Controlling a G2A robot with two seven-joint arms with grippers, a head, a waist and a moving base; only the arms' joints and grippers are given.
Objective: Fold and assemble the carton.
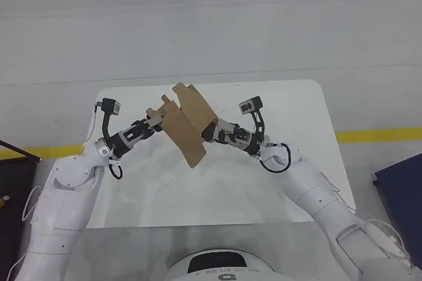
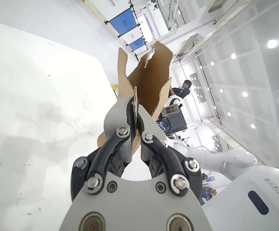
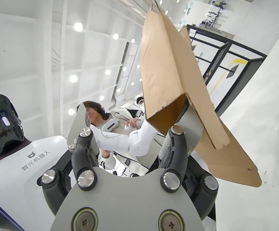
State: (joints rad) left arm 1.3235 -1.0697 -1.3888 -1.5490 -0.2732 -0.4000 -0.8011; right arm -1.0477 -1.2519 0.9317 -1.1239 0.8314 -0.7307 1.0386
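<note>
The white table [image 1: 267,184] carries nothing that touches it. Above the far half of the table, lifted off its surface, the brown carton [image 1: 187,125] hangs tilted and partly unfolded. The left gripper [image 2: 134,108] is pinched tight on a flap edge of the carton. The right gripper [image 1: 211,131] is spread wide, with one finger against the carton.
</note>
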